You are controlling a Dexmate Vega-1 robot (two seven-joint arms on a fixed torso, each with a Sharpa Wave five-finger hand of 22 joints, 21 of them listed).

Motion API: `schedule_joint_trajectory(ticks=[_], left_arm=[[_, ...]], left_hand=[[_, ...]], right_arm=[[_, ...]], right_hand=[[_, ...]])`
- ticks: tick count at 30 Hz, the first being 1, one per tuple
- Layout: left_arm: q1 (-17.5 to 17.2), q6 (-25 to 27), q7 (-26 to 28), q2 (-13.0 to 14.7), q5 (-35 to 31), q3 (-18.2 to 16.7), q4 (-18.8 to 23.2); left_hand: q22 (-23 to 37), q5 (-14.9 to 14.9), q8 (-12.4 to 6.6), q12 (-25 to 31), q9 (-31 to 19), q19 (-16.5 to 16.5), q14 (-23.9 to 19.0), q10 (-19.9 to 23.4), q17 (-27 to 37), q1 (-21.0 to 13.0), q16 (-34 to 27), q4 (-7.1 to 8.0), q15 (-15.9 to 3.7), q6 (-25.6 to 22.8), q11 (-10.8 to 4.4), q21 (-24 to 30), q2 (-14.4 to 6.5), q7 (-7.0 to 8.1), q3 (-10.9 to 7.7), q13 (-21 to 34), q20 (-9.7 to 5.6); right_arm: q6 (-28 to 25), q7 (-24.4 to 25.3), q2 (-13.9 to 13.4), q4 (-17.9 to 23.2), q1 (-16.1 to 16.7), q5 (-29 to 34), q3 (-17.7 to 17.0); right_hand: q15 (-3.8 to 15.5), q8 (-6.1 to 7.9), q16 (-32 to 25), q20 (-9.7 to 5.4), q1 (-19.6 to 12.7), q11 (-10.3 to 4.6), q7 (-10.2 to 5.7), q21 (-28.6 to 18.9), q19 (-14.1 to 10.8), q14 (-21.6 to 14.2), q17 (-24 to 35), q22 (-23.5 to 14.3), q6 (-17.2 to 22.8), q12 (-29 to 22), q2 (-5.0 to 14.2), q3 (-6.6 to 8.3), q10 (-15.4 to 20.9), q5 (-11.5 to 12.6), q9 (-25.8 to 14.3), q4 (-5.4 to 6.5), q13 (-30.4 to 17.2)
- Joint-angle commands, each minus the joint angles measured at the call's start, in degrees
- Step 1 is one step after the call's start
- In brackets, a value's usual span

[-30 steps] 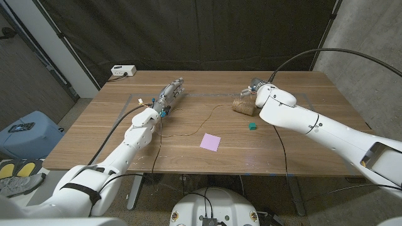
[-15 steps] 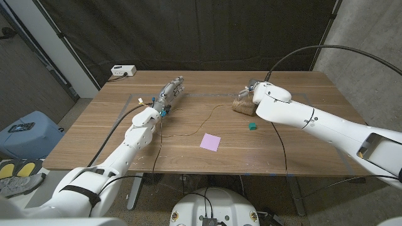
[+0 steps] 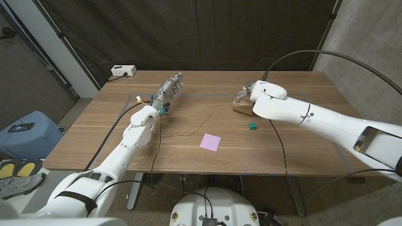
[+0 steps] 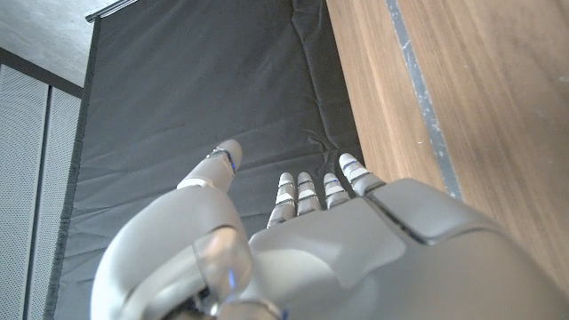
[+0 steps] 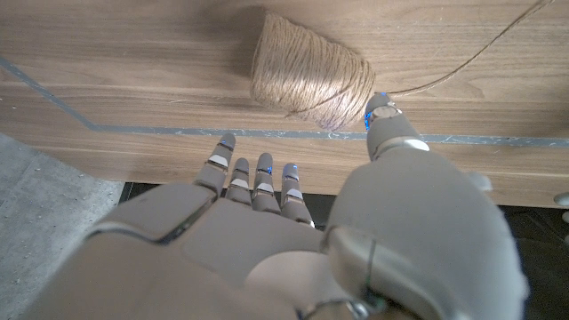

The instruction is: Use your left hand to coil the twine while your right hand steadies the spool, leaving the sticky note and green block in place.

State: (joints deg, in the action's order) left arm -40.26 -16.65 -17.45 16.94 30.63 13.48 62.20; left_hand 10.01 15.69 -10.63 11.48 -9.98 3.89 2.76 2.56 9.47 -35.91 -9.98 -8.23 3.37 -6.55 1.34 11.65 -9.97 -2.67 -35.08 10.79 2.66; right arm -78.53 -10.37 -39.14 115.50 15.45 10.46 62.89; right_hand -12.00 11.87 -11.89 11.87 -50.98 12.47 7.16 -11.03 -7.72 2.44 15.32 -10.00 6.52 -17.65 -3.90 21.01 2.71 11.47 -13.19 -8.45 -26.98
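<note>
wooden worktop (image 3: pixel 107 135). twine spool (image 5: pixel 307 82): on its side, far right, loose strand trailing toward the centre. right hand (image 5: pixel 293 240): just beside the spool, fingers spread, holding nothing. left hand (image 3: pixel 168 91): far left, fingers extended and apart, empty. pink sticky note (image 3: pixel 210 142): near front centre. green block (image 3: pixel 252 126): just in front of the spool.

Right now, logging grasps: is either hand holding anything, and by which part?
Nothing is held. The left hand is open; the right hand is open near the spool.
</note>
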Motion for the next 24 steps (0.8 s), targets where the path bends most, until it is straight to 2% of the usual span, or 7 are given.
schedule_joint_trajectory(ticks=[1, 6, 12, 24], left_arm=[[-0.57, -1.02, -0.54, -0.42, 0.59, -0.56, 0.76], [-0.94, -0.74, -0.33, -0.37, 0.54, -0.63, 1.15], [-1.22, -0.43, -0.22, -0.22, 0.53, -0.78, 1.54], [-1.2, -0.2, -0.18, -0.22, 0.45, -0.96, 1.3]], left_hand=[[0.11, 0.41, 0.1, 0.59, -0.24, 0.41, -0.16, 0.41, 0.18, -0.82, -0.19, -0.29, 0.53, -0.24, -0.15, -0.04, 0.03, -0.16, -0.18, 0.19, 0.16], [0.11, 0.51, 0.09, 0.59, -0.24, 0.42, -0.19, 0.45, 0.18, -0.87, -0.21, -0.32, 0.56, -0.27, -0.11, -0.05, 0.01, -0.21, -0.16, 0.19, 0.2], [0.11, 0.62, 0.07, 0.59, -0.24, 0.41, -0.19, 0.47, 0.18, -0.94, -0.21, -0.35, 0.53, -0.32, -0.12, -0.07, -0.01, -0.15, -0.15, 0.2, 0.16], [0.11, 0.9, 0.0, 0.61, -0.25, 0.48, -0.27, 0.59, 0.18, -1.17, -0.24, -0.47, 0.55, -0.55, -0.06, -0.07, -0.07, -0.13, -0.2, 0.21, 0.18]], right_arm=[[-1.46, -1.81, 1.61, -2.41, -2.33, -0.21, 2.94], [-1.46, -2.43, 2.08, -3.35, -2.43, 0.55, 3.48], [-1.46, -4.64, 3.76, -5.61, -1.57, 4.71, 3.58], [-1.46, -6.51, 4.74, -7.95, -2.7, 6.62, 5.53]], right_hand=[[-0.4, 0.36, -0.36, 0.02, -0.34, 0.12, 4.69, -0.2, 0.44, 0.14, 0.16, -0.08, -0.42, -0.42, 0.62, -0.39, -0.34, 0.28, -0.24, 0.0, -0.41], [-0.4, 0.35, -0.4, 0.02, -0.72, 0.12, 4.69, -0.25, 0.37, -0.14, 0.3, -0.1, -0.31, -0.77, 0.8, -0.73, -0.08, 0.36, -0.27, -0.04, -0.8], [-0.37, 0.36, -0.31, 0.0, -2.4, 0.08, 4.69, -0.37, -0.99, -1.16, 0.27, -0.09, 0.48, -2.09, 0.66, -1.62, 0.59, 0.65, -0.49, -0.14, -1.95], [-0.04, 0.36, -0.45, -0.01, -3.63, 0.07, 4.66, -0.35, -1.66, -2.12, 0.59, -0.08, 0.82, -3.09, 0.02, -0.91, 1.1, 1.05, -0.78, -0.34, -2.74]])
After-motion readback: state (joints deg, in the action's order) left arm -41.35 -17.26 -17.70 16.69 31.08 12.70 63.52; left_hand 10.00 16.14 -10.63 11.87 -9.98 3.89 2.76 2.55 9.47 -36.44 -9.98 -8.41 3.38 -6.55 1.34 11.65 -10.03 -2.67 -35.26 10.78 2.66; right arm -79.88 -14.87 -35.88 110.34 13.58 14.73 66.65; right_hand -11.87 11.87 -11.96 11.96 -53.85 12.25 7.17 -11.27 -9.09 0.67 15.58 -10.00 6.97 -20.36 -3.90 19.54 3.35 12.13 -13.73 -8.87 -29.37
